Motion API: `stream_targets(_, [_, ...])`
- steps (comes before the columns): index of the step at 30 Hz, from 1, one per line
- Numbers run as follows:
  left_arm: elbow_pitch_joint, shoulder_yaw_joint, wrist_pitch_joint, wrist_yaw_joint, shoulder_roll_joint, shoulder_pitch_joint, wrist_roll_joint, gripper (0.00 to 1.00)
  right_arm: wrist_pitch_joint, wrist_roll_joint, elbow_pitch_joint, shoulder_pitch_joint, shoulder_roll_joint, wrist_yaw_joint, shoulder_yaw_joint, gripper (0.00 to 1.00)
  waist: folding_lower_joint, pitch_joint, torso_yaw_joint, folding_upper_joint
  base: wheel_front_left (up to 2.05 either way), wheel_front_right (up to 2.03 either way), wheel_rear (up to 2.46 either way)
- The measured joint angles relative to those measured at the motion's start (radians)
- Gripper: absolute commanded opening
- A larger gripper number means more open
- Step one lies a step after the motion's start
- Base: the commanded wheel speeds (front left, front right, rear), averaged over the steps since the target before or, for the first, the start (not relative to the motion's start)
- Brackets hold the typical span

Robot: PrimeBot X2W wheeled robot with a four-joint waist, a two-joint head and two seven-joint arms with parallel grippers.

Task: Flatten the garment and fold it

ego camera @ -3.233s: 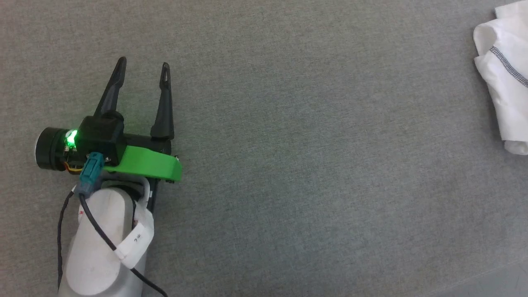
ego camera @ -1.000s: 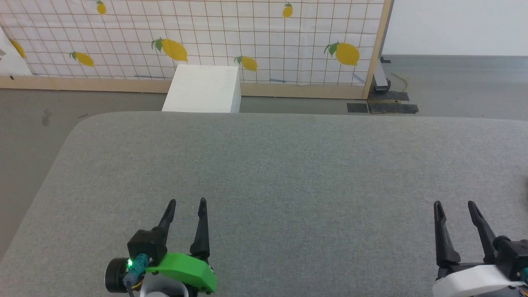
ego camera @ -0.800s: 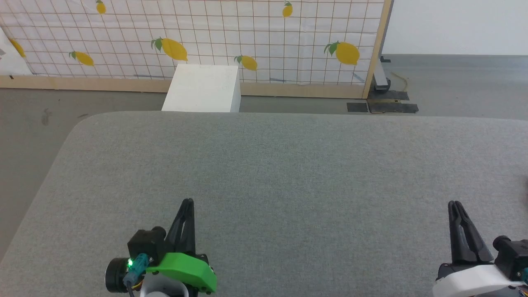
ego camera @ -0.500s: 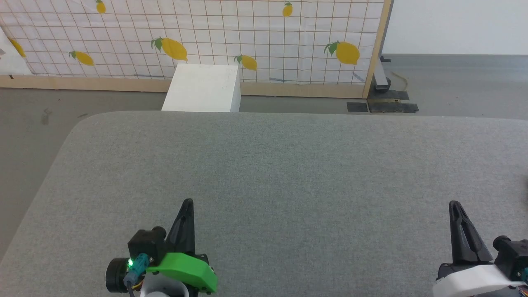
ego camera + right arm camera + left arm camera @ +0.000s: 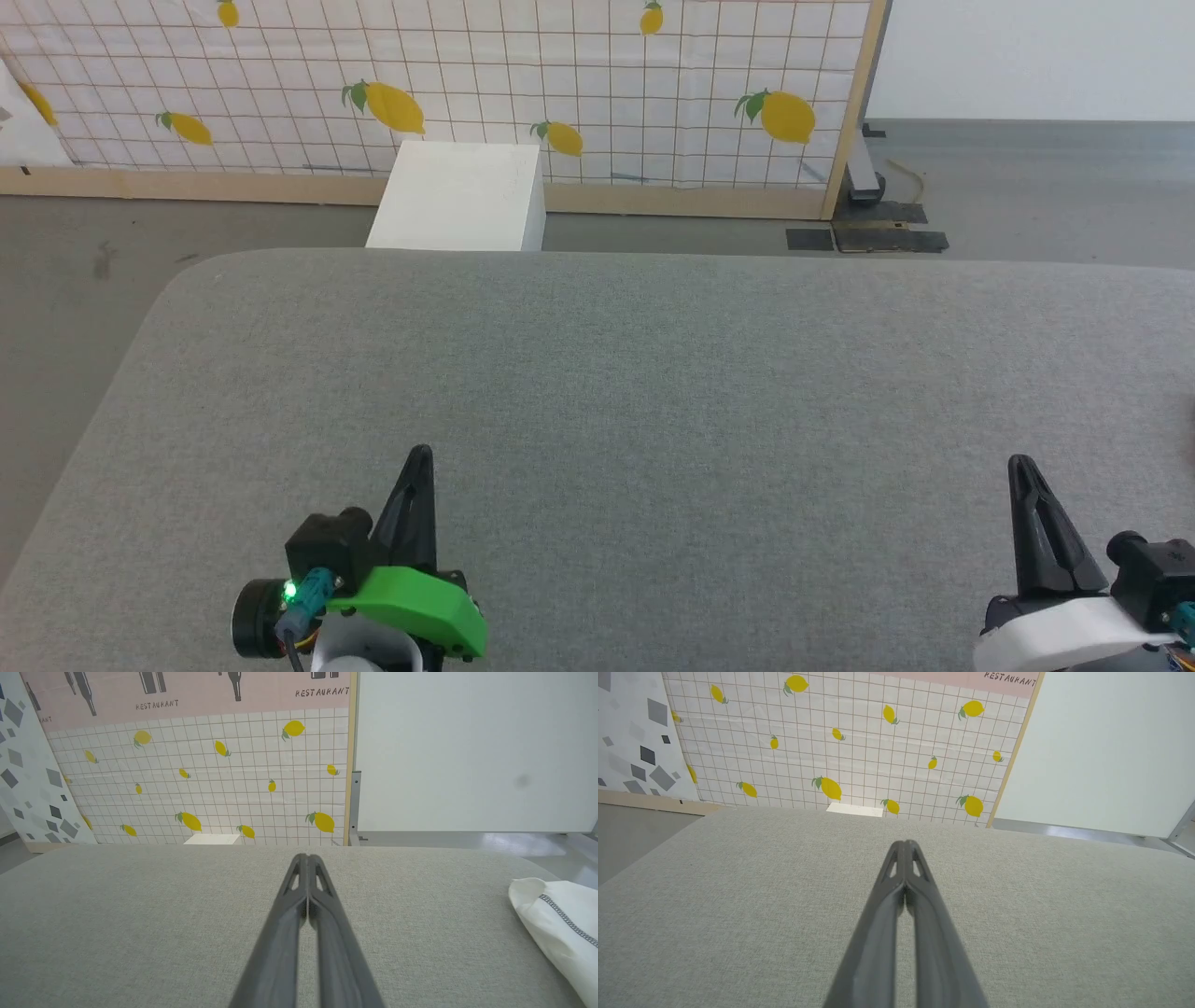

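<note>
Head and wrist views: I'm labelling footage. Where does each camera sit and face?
Head view: on the robot's head, looking forward and down over the grey surface to the white box and lemon-print panel; the shut left gripper and right gripper show at the bottom.
Left wrist view: on the left wrist, looking along its own shut gripper across the surface toward the panel.
Right wrist view: on the right wrist, facing likewise; the garment lies at its lower right.
Shared: all three show the surface, box and panel.

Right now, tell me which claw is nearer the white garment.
Right. The right claw is apart from the garment, which lies off to its right; the left claw sits farther left across the grey surface.
</note>
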Motion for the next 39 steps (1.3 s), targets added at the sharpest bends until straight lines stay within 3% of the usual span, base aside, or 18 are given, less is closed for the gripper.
stream_targets(39, [-0.064, 0.052, 0.079, -0.001, 0.0, 0.0, 0.072, 0.0, 0.053, -0.03, 0.0, -0.03, 0.0, 0.0, 0.042, 0.0, 0.0, 0.013, 0.004, 0.0, 0.0, 0.0, 0.0])
